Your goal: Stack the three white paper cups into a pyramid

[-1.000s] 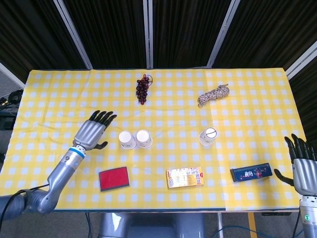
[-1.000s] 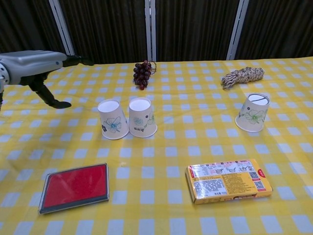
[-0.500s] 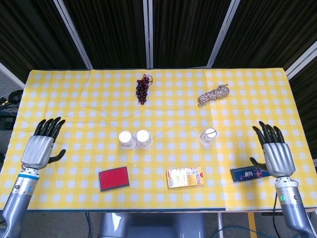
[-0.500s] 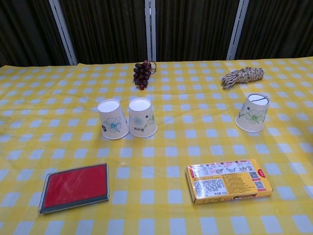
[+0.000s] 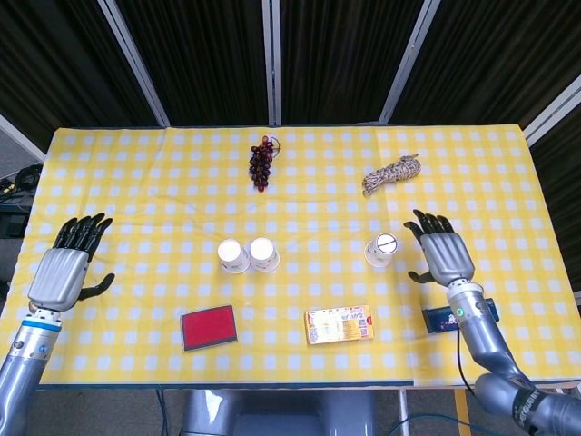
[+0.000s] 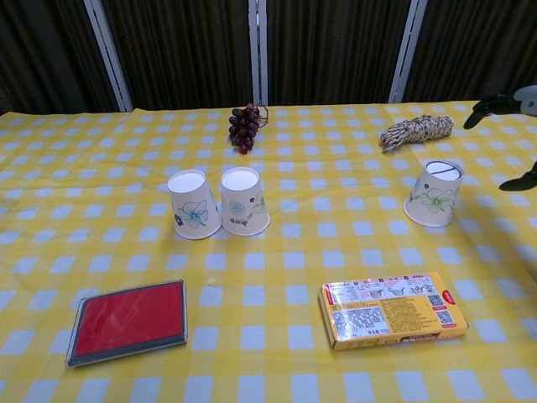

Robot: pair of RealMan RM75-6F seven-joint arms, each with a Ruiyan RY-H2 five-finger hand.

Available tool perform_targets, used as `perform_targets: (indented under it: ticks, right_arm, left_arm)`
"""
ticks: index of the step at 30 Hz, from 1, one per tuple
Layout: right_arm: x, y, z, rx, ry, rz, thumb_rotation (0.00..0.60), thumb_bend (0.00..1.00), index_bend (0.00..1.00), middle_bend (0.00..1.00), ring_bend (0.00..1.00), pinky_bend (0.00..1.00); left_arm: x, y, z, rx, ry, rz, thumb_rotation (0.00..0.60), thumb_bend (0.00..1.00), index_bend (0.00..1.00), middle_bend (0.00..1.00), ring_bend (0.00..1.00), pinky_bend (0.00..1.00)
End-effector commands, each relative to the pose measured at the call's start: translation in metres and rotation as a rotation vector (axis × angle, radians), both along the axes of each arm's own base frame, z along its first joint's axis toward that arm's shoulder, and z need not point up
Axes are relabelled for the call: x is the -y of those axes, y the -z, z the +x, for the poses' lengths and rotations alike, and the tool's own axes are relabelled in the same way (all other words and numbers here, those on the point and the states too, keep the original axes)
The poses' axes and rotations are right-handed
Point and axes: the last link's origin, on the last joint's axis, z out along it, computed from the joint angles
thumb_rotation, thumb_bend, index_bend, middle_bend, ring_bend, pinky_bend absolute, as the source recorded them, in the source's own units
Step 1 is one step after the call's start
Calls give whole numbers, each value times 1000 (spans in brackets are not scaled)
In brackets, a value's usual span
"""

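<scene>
Two white paper cups stand upside down and touching at the table's middle, the left cup (image 5: 232,255) (image 6: 193,204) beside the right cup (image 5: 264,253) (image 6: 244,201). A third upturned cup (image 5: 381,249) (image 6: 435,194) stands apart to the right. My right hand (image 5: 442,250) hovers open just right of that third cup, fingers spread, not touching it; only its fingertips (image 6: 495,102) show at the chest view's right edge. My left hand (image 5: 65,268) is open near the table's left edge, far from the cups.
A bunch of dark grapes (image 5: 261,163) and a coil of rope (image 5: 392,173) lie at the back. Along the front lie a red pad (image 5: 208,327), an orange box (image 5: 339,324) and a dark blue case (image 5: 443,318) under my right forearm. The yellow checked cloth (image 5: 136,182) covers the table.
My right hand has moved in from the right edge toward the third cup. My left hand has drawn back from beside the two cups to the table's left edge.
</scene>
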Motion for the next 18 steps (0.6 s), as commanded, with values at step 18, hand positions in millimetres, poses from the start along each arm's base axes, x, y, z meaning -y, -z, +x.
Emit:
perform_targets:
  ticks: [18]
  right_arm:
    - [34,23,4,-33,80,93,600,147,273,0,0,80]
  left_arm:
    - [-4,6,-1,-16,-8,-17,600,304,0,0,0,0]
